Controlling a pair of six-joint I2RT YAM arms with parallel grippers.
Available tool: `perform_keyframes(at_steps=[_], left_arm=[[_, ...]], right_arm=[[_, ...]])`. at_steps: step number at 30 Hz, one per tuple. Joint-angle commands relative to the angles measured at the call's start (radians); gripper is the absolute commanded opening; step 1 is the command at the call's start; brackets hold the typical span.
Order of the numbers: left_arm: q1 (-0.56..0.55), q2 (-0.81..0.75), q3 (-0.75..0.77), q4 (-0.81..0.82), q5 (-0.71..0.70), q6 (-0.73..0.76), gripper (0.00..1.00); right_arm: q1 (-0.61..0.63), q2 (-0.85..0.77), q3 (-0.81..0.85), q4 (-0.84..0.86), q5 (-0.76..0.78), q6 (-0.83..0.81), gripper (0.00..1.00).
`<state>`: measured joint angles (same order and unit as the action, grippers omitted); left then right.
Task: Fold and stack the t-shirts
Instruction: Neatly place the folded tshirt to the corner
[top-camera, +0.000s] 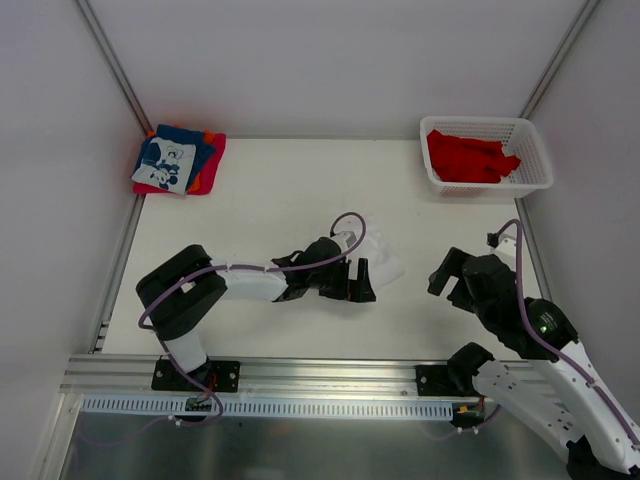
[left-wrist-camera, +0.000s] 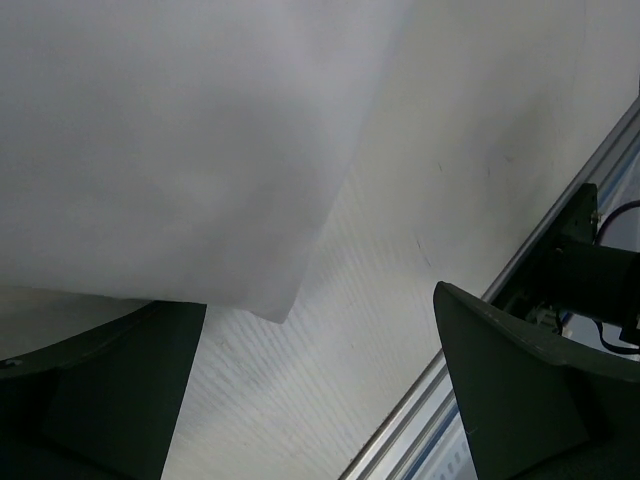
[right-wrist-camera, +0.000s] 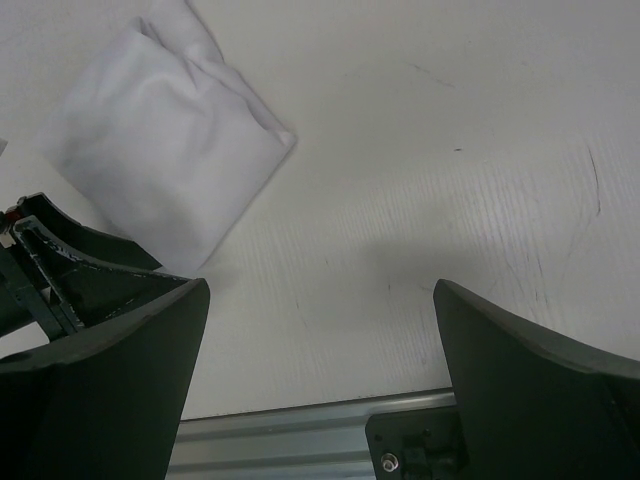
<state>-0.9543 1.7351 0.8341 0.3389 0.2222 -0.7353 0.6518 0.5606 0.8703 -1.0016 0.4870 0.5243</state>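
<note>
Four lots, left to right. Far left corner: folded stack of t-shirts (top-camera: 178, 165), blue with white print on top, red and orange beneath. Centre: left gripper (top-camera: 366, 281), jaws spread wide, gripping nothing, just beside the white t-shirt (top-camera: 386, 262), a small folded bundle on the table (top-camera: 280, 200). Near right: right gripper (top-camera: 447, 283), jaws wide, empty, over bare tabletop. Far right corner: white lattice basket (top-camera: 538, 160) holding crumpled red t-shirts (top-camera: 468, 157).
</note>
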Motion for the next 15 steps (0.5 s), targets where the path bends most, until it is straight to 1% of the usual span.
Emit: perform_keyframes(at_steps=[1,4,5,8,10,11,13,15], left_arm=[[-0.015,-0.084,-0.033,-0.05,-0.076,-0.035,0.99],[-0.029,-0.179,-0.062,-0.13,-0.167,-0.024,0.99],[-0.029,-0.233,-0.079,-0.149,-0.264,-0.027,0.99],[-0.023,-0.298,-0.127,-0.182,-0.38,-0.035,0.99],[-0.026,-0.318,-0.162,-0.179,-0.414,-0.079,0.99],[-0.029,-0.341,-0.182,-0.173,-0.473,-0.14,0.99],[-0.034,-0.367,-0.269,-0.083,-0.52,-0.191,0.99],[-0.034,-0.381,-0.306,-0.06,-0.573,-0.255,0.99]], right_arm=[[0.003,-0.016,0.032,-0.028,0.021,0.016,0.99],[0.005,0.002,0.022,-0.009,0.001,0.013,0.99],[0.005,0.012,0.021,-0.005,-0.005,0.013,0.99],[0.008,0.022,0.016,0.003,-0.008,0.014,1.0],[0.009,0.016,0.009,0.024,-0.011,0.011,1.0],[0.009,0.018,0.009,0.032,-0.014,0.011,1.0],[0.011,0.024,0.013,0.031,-0.018,0.013,0.99],[0.012,0.03,0.015,0.029,-0.016,0.011,0.99]])
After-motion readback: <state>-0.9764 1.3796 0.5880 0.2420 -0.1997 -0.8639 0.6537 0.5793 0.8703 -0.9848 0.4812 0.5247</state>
